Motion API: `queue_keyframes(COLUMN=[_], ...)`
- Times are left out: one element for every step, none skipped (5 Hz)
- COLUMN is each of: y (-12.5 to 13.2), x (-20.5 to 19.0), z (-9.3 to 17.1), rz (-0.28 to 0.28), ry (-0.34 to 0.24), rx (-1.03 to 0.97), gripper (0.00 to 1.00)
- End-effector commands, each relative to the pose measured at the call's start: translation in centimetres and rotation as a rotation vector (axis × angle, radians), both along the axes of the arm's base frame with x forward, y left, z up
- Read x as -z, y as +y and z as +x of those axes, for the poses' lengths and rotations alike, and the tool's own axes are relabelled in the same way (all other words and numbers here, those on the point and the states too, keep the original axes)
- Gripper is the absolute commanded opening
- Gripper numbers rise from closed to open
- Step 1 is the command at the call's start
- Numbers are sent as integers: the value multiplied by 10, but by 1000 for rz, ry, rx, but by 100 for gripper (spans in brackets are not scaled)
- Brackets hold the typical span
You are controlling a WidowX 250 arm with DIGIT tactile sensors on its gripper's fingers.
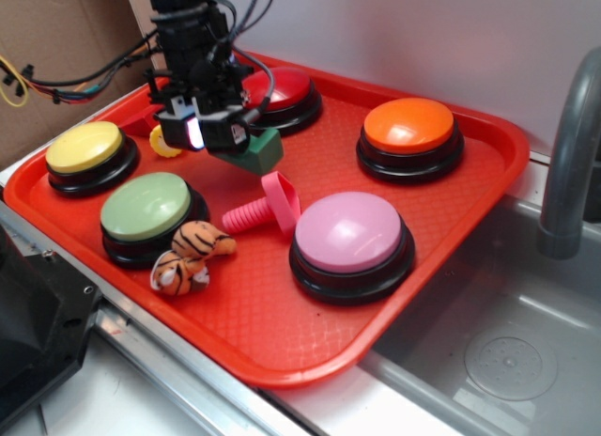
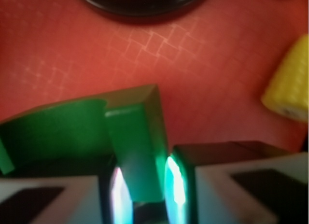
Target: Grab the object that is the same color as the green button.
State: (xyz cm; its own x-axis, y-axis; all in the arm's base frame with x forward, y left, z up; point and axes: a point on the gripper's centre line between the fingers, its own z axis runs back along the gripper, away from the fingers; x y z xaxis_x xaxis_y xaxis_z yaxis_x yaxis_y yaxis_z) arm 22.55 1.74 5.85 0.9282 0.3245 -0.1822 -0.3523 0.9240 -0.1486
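The end effector [image 1: 208, 135] is clamping the dark green block [image 1: 255, 152], with its fingers [image 2: 176, 181] pressing narrow on either side of the block's stepped tab, as the wrist view is showing plainly. The rest of the block is sticking out ahead of the fingers and off to one side in the wrist view, over the red tray [image 1: 282, 304]. Whether the block is hanging clear of the tray or resting on it cannot be told from either view. The pale green button [image 1: 147, 209], whose colour family the block is matching, is sitting just below the end effector in the exterior view, beside the tiger toy [image 1: 188, 256]; the pink screw toy [image 1: 268, 208] is lying near the block, and a small yellow piece [image 2: 288, 88] is showing off to the side of the fingers. So the picking of the right thing and the closing on it are looking done; what is remaining, by my reading, is only to raise it clear and keep the hold secure.
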Motion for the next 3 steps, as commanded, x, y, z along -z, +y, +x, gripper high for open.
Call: queue_keyframes(y=[5,-1,-7], x=[-78,-114,-139], z=[0,-11,-23], rz=[81,134,160], ry=[-123,-178,-233], rx=[-88,-54,-32], gripper=[0,0,0])
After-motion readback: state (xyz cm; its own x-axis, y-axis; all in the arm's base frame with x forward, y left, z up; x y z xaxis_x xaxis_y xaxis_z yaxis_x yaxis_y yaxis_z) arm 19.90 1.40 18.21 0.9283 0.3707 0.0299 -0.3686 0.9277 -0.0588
